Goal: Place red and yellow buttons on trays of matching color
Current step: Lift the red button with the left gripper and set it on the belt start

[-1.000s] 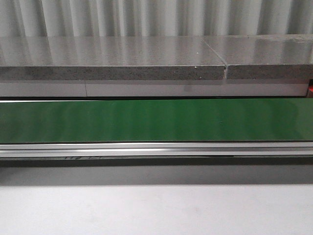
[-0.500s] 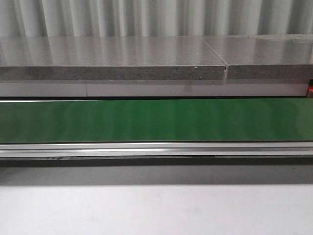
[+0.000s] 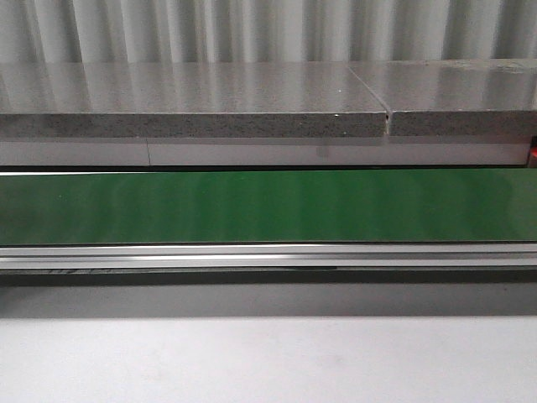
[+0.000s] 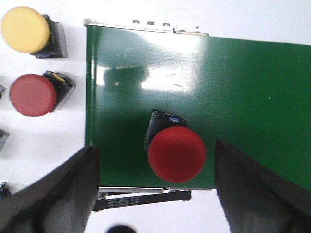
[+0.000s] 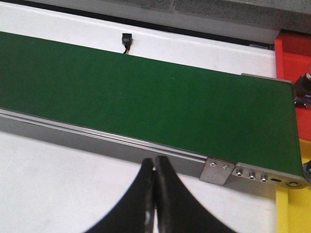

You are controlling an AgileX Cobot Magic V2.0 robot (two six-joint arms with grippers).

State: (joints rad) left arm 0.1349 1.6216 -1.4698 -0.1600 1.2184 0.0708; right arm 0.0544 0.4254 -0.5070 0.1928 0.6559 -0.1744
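In the left wrist view a red button [image 4: 176, 154] with a dark base lies on the green conveyor belt [image 4: 243, 97] near its end. My left gripper [image 4: 155, 149] hovers above it, open, one finger [image 4: 68, 194] on each side and neither touching it. A second red button [image 4: 31, 95] and a yellow button [image 4: 25, 29] rest on the white table beside the belt. My right gripper [image 5: 154, 167] is shut and empty over the white table, near the belt's other end. A red tray [image 5: 293, 53] and a yellow tray [image 5: 291, 208] show at that end.
The front view shows only the bare green belt [image 3: 268, 206], its metal rail [image 3: 268, 254] and a grey stone ledge [image 3: 193, 96] behind; no gripper appears there. A dark object [image 5: 303, 87] sits by the red tray. Small parts [image 4: 2, 138] peek in beside the loose buttons.
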